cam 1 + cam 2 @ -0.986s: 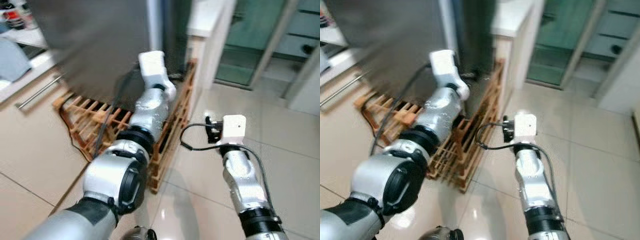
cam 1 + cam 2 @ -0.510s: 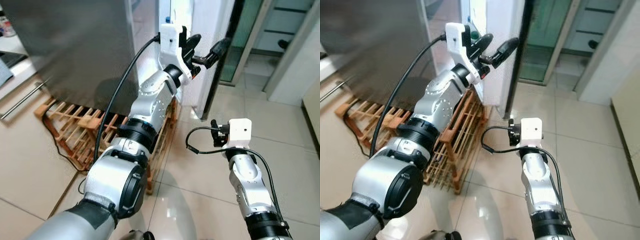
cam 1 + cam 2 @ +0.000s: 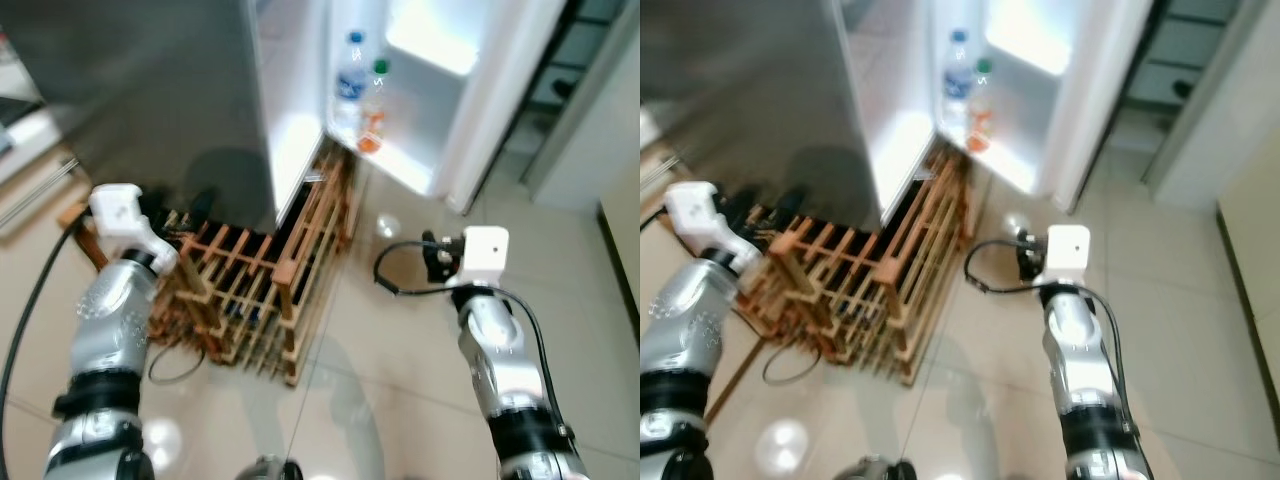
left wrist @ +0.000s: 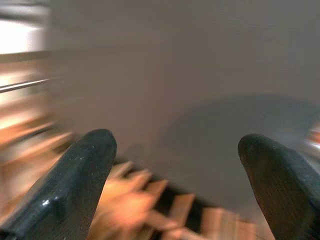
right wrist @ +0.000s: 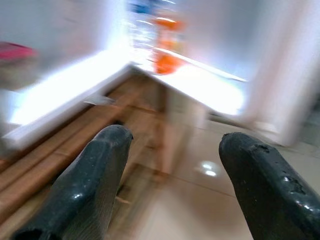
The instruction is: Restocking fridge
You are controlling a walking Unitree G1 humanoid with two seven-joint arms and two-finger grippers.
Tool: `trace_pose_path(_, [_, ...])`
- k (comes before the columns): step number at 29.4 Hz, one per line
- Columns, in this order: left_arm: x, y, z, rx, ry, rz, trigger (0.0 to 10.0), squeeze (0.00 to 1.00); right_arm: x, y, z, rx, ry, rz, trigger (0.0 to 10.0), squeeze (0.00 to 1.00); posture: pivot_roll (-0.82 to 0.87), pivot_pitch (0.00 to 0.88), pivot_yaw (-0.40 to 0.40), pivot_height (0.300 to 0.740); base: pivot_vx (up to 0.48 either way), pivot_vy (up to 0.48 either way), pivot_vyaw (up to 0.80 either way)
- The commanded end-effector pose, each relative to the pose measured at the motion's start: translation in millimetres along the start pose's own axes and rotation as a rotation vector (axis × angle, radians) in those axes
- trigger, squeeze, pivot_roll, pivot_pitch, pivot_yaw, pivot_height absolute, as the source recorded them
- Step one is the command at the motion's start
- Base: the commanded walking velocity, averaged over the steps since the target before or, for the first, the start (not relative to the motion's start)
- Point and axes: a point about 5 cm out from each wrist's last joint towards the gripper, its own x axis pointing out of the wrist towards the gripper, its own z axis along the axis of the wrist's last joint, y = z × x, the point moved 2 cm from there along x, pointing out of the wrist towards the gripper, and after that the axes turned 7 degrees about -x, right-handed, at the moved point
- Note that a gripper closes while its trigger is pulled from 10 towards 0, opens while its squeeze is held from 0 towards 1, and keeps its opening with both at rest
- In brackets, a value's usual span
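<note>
Left eye view shows the fridge door (image 3: pixel 470 90) open with bottles (image 3: pixel 352 75) shelved, yet my left gripper (image 4: pixel 175 185) and right gripper (image 5: pixel 172 185) gape empty, so restocking has barely begun.

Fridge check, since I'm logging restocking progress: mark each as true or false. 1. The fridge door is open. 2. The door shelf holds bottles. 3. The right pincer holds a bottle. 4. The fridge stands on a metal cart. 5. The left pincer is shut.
1. True: the fridge door stands open.
2. True: bottles stand in the door shelf.
3. False: the right pincer is open and empty.
4. False: the fridge rests on a wooden pallet.
5. False: the left pincer is open.
</note>
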Motion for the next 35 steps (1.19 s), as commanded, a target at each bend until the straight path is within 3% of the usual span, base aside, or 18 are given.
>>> trace_pose_path(1, [-2.7,-6.9,-13,0.009,0.039,0.089,10.0,0.0,4.1,6.5,-2,0.036,0.022,0.037,10.0,0.0,-0.02,0.0,0.003,0.74,0.0,0.0,0.48])
trace_pose_path(3, [-3.4,-14.4,-17,0.001,0.044,0.078,10.0,0.0,6.6,11.1,-4,0.07,0.039,0.053,10.0,0.0,-0.02,0.0,-0.002,0.74,0.0,0.0,0.47])
trace_pose_path(5, [-2.0,-43.1,-35,-0.012,0.071,0.056,10.0,0.0,14.7,19.9,-11,0.203,0.09,0.055,10.0,0.0,-0.01,0.0,-0.017,0.74,0.0,0.0,0.47])
trace_pose_path(9, [0.5,-54.5,-33,-0.001,0.053,0.034,10.0,0.0,16.4,20.9,-10,0.193,0.085,0.053,10.0,0.0,-0.01,0.0,-0.02,0.74,0.0,0.0,0.47])
trace_pose_path(12, [3.2,-74.5,-27,0.06,0.022,-0.039,10.0,0.0,15.6,24.8,-8,0.14,0.064,0.089,10.0,0.0,-0.01,0.0,-0.023,0.74,0.0,0.0,0.45])
trace_pose_path(16, [3.3,-80.7,-23,0.099,0.019,-0.065,10.0,0.0,15.0,17.8,-6,0.086,0.029,0.062,10.0,0.0,-0.02,0.0,-0.018,0.74,0.0,0.0,0.45])
trace_pose_path(20, [3.7,-92.0,-25,0.174,0.005,-0.066,10.0,0.0,11.6,24.0,-9,0.075,0.028,0.086,10.0,0.0,-0.04,0.0,-0.024,0.74,0.0,0.0,0.45])
trace_pose_path(23, [3.4,-95.7,-26,0.142,0.013,-0.051,10.0,0.0,11.1,30.1,-7,0.068,0.025,0.119,10.0,0.0,-0.05,0.0,-0.031,0.74,0.0,-0.236,0.45])
trace_pose_path(25, [2.7,-99.5,-29,0.15,0.022,-0.051,10.0,0.0,11.5,34.8,-5,-0.005,0.01,0.136,10.0,0.0,-0.05,0.0,-0.036,0.74,0.0,-0.456,0.46])
trace_pose_path(31, [6.6,-92.3,-28,0.193,0.02,0.016,10.0,0.0,16.8,38.0,5,-0.051,-0.023,0.166,10.0,0.0,-0.04,0.0,-0.033,0.74,0.0,-0.435,0.22])
trace_pose_path(35, [9.6,-83.1,-30,0.196,0.044,0.055,10.0,0.0,18.7,41.3,8,-0.027,-0.032,0.172,10.0,0.0,-0.02,0.0,-0.029,0.74,0.067,-0.275,0.57])
